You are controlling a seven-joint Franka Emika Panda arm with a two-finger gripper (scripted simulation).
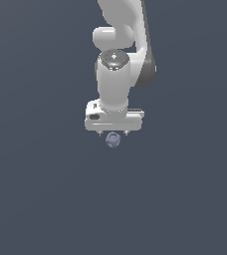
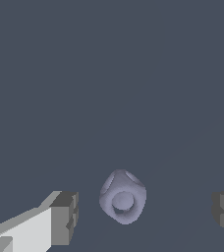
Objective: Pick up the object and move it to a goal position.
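Plain slate-grey ground; white arm (image 1: 116, 74) pointing straight down, pincer (image 1: 113, 133) spread wide, fingers (image 2: 65, 217) either side of the lumpy lavender-grey ball (image 1: 113, 140), clear gaps between, nothing grasped.

The lavender-grey ball (image 1: 113, 140) rests on a plain dark slate surface (image 1: 41, 199).

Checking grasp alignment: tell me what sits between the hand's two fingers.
Only the lumpy ball lies between the fingers, with bare gaps either side, in the wrist view.
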